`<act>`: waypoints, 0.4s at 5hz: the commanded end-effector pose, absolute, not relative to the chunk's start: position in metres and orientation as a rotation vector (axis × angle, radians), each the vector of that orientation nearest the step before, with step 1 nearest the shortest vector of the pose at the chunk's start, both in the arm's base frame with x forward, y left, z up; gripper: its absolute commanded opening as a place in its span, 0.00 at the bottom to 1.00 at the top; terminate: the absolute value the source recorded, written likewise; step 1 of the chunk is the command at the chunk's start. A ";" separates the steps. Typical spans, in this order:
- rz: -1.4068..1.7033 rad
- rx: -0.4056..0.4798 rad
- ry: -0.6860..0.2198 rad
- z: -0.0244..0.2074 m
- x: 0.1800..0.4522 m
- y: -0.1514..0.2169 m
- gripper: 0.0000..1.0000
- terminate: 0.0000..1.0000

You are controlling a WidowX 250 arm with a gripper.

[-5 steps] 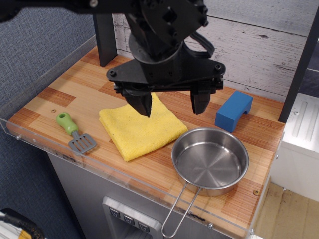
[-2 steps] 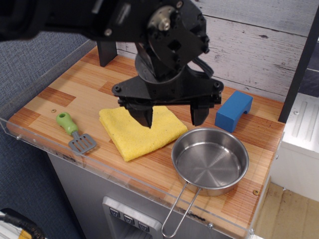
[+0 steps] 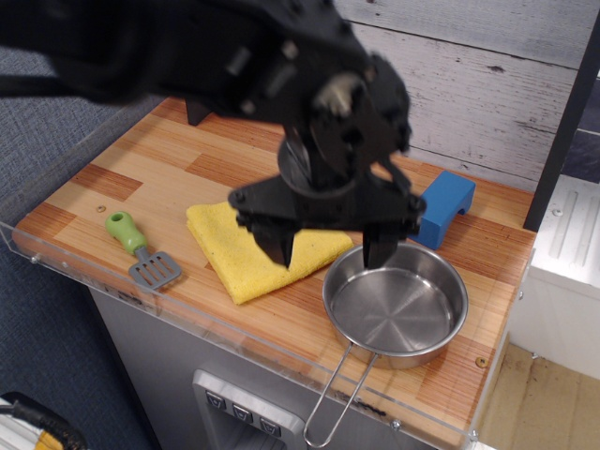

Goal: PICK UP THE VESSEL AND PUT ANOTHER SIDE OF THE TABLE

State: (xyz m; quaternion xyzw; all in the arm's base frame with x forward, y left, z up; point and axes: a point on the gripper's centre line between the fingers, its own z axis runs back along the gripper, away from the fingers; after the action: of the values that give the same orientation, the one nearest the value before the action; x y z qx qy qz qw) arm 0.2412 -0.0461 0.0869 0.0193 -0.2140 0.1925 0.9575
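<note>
Dropping toward pan (image 3: 396,305), tool (image 3: 328,248) now lower and further right than a second ago, fingers spread wide, gripping nothing, straddling far-left rim. Pan untouched at bench (image 3: 122,173) right front, beside cloth (image 3: 234,258). Looks like approach phase, grasp probably next.

The black arm (image 3: 187,47) is smeared by motion blur and runs off the top and left edges, so its upper links cannot be made out, and it hides part of the white plank wall (image 3: 487,84) and the rear of the table (image 3: 141,169). The gripper (image 3: 330,248) covers the right part of the yellow cloth (image 3: 239,253), the left end of the blue block (image 3: 445,208), and a bit of the far-left rim of the vessel (image 3: 396,305). At the lower left a black and yellow object (image 3: 23,427) is cut off by the frame and cannot be identified.
</note>
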 end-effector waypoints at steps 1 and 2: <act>0.375 0.055 -0.412 0.066 0.249 -0.052 1.00 0.00; 0.377 0.075 -0.393 0.054 0.252 -0.050 1.00 0.00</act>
State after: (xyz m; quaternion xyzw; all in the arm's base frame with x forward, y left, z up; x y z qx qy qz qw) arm 0.2468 -0.0481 0.0454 0.0466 -0.1783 0.1851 0.9653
